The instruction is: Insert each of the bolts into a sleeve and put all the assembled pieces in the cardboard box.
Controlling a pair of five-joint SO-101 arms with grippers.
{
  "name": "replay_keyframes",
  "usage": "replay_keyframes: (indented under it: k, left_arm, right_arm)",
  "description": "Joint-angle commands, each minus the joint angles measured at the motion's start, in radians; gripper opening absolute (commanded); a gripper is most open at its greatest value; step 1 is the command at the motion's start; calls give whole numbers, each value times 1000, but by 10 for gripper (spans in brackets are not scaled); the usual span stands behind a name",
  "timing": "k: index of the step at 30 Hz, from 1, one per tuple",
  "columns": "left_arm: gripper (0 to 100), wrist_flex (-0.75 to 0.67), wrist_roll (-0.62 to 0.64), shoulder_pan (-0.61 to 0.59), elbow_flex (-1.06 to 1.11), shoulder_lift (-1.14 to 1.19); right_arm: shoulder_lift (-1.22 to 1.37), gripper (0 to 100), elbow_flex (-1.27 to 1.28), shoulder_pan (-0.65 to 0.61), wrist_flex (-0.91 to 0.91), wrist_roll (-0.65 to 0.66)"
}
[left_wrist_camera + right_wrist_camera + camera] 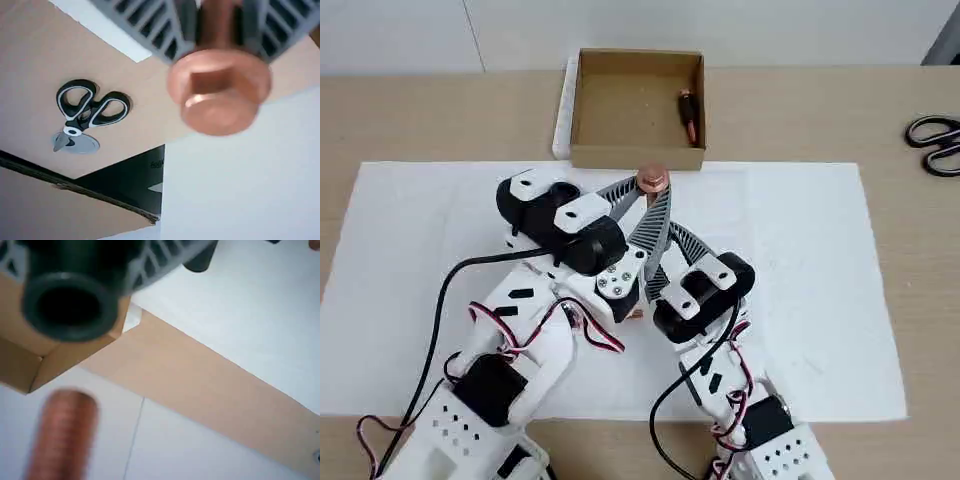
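Bolt [219, 90] tight in left fingers [145, 25], sleeve [67, 305] tight in right fingers [155, 262], held close so bolt can go inside.

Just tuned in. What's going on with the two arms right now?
The left gripper holds a copper bolt and the right gripper holds a black sleeve, the two meeting just in front of the box. The bolt is not yet in the sleeve. One assembled piece lies in the box.
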Motion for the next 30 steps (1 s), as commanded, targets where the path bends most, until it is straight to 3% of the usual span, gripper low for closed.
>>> replay_keyframes:
  k: [1,21,27,30]
  left_arm:
    - [6,-8,0,8,5,-11]
    - [6,-135,-9,3,157,-17]
    - [7,-115,-222,3,153,-21]
    - [9,-46,-258,3,131,-21]
  right_arm:
    - [-8,5,6,5,2,2]
    - [-10,5,6,4,2,3]
    - [-16,5,6,5,2,3]
    - [-16,5,6,5,2,3]
